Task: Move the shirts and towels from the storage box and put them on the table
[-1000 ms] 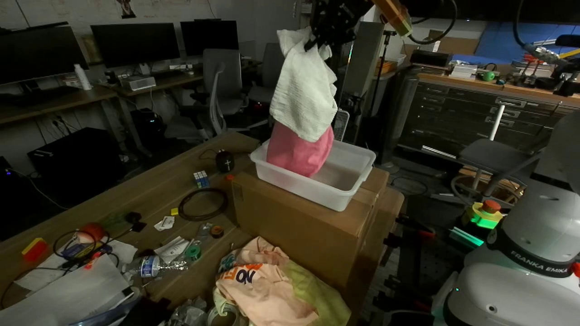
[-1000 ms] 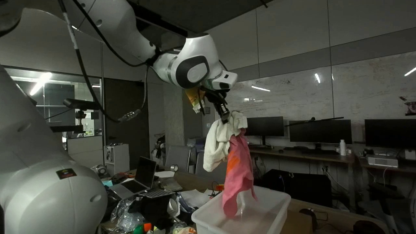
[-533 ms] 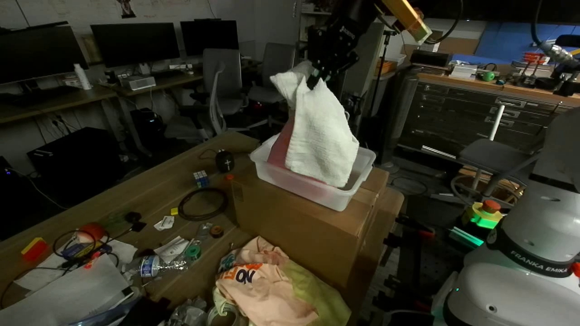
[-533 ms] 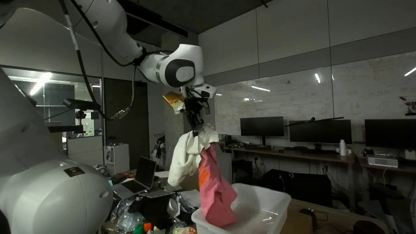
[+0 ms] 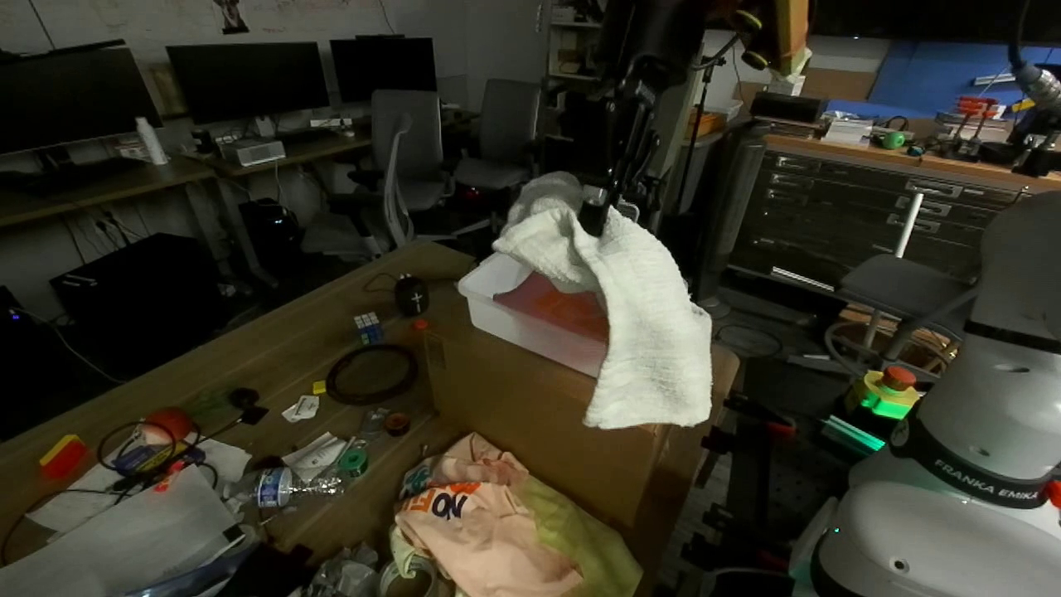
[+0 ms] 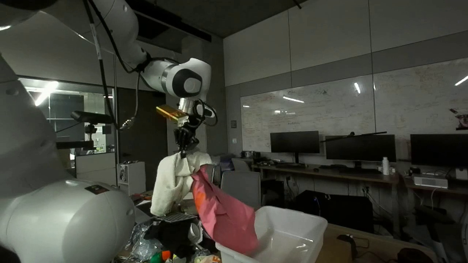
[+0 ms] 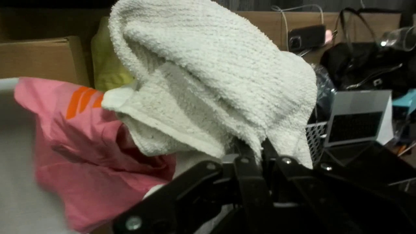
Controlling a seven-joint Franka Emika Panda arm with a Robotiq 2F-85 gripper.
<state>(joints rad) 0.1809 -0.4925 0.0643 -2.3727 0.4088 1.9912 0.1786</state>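
My gripper (image 5: pixel 608 217) is shut on a white towel (image 5: pixel 655 340) and holds it up beside the storage box (image 5: pixel 518 330). In the wrist view the towel (image 7: pixel 208 65) is pinched between the fingertips (image 7: pixel 255 151). A pink shirt with orange stripes (image 6: pixel 230 219) hangs from beside the towel, its lower end still in the translucent white box (image 6: pixel 320 223). Whether the jaws also pinch the shirt is hidden. A peach shirt (image 5: pixel 489 531) and a yellow-green cloth (image 5: pixel 576 526) lie heaped on the table below the box.
The storage box stands on a cardboard box (image 5: pixel 530 398) on the wooden table (image 5: pixel 273 340). A coiled cable (image 5: pixel 371 375), a puzzle cube (image 5: pixel 368 328), a bottle (image 5: pixel 282 487) and papers (image 5: pixel 149 531) lie on the table. A laptop (image 7: pixel 357 117) shows in the wrist view.
My gripper has come down and away from the box with the towel, leftward in an exterior view. The towel now hangs outside the box, and the pink shirt slants across the rim.
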